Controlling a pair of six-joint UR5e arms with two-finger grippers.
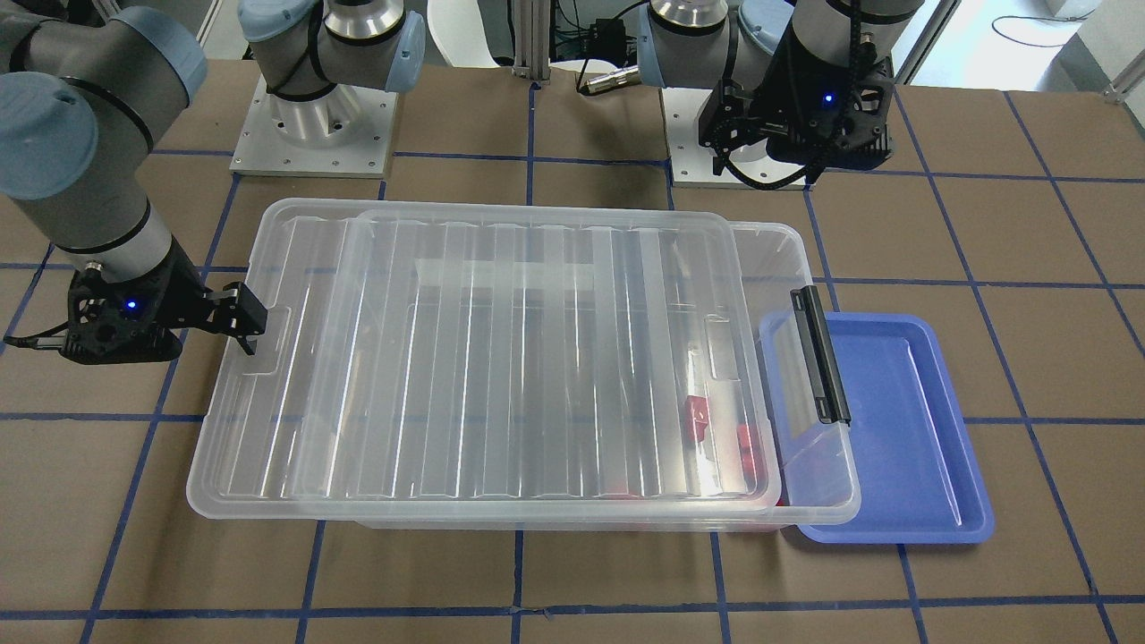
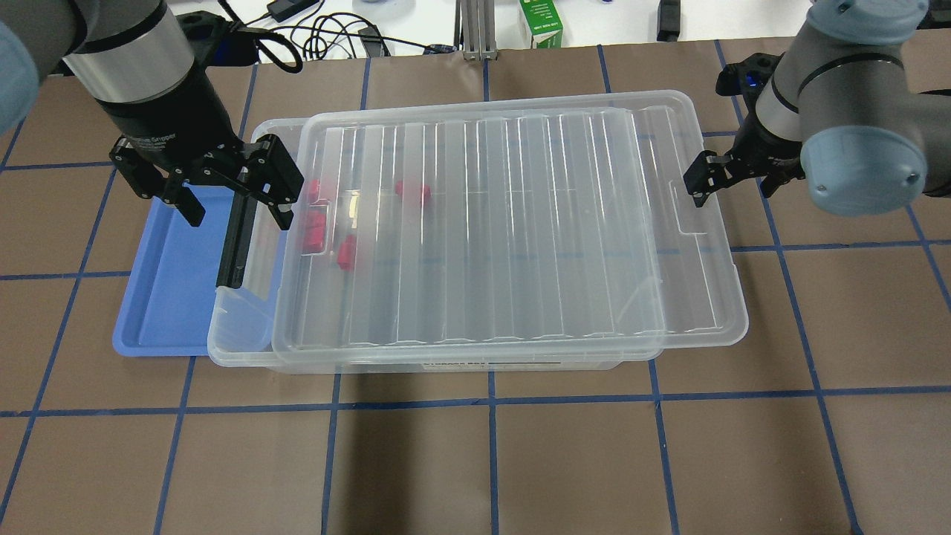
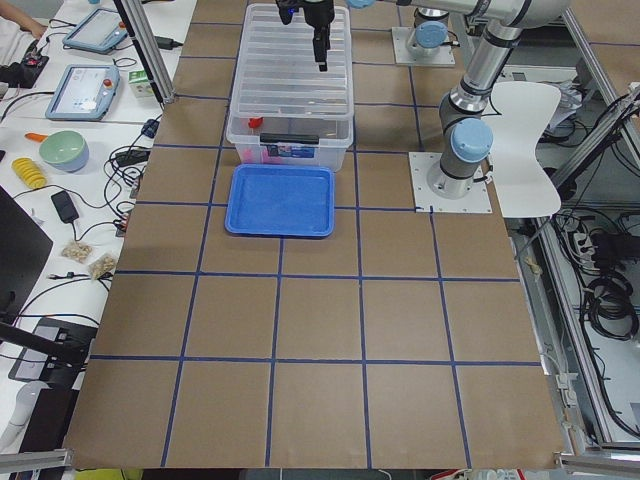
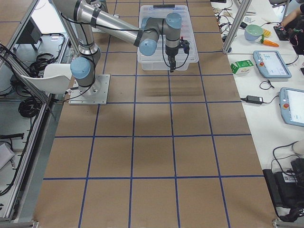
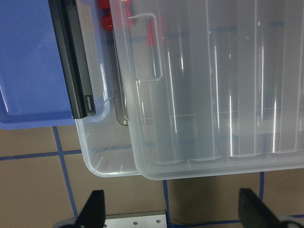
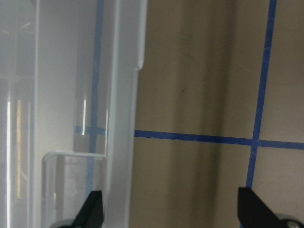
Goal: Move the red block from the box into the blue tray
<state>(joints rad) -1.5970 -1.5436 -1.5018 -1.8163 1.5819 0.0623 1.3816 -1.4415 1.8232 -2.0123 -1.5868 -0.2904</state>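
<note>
The box (image 2: 241, 319) is a clear bin. Its ribbed lid (image 2: 483, 223) lies on top, slid toward my right, so a strip at the left end is uncovered. Several small red pieces (image 2: 316, 230) lie inside near that end, blurred through the lid (image 1: 697, 419); I cannot tell which is the red block. The blue tray (image 2: 160, 297) lies empty against the box's left end, under the black latch (image 2: 232, 241). My left gripper (image 2: 238, 212) is open and empty above that end. My right gripper (image 2: 702, 189) is open and empty at the lid's right rim, straddling its edge (image 6: 121, 142).
The arm bases (image 1: 313, 116) stand behind the box. A green carton (image 2: 541, 22) and cables lie beyond the table's far edge. Side benches hold tablets and a bowl (image 3: 64, 150). Brown table with blue tape lines (image 2: 490, 401) lies in front of the box.
</note>
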